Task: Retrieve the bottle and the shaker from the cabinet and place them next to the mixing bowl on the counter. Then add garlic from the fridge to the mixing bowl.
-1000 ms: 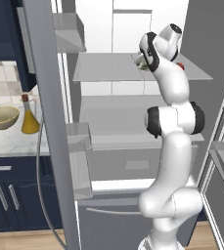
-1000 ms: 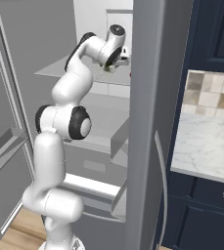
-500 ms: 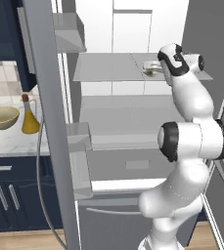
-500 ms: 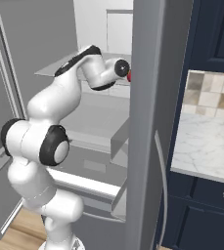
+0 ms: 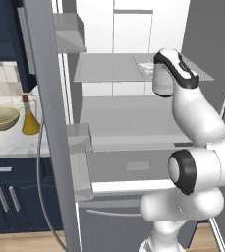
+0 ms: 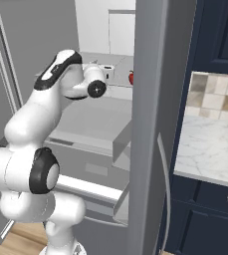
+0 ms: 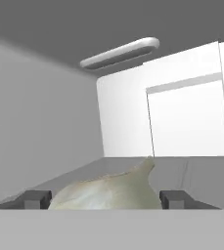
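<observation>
I have the fridge [image 5: 133, 123] open, and over the last second my arm has kept reaching in over the upper shelf [image 5: 109, 74]. On the counter [image 5: 6, 142] the mixing bowl [image 5: 1, 118] already has the bottle [image 5: 29, 117] beside it. The gripper [image 7: 106, 197] now straddles the garlic [image 7: 108, 191], jaws closed on it from either side, holding it. Carrying it out of the fridge looks next.

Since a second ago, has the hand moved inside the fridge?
Yes. The hand has gone rightward along the fridge shelf in the left base view; the garlic sits between its fingers.
</observation>
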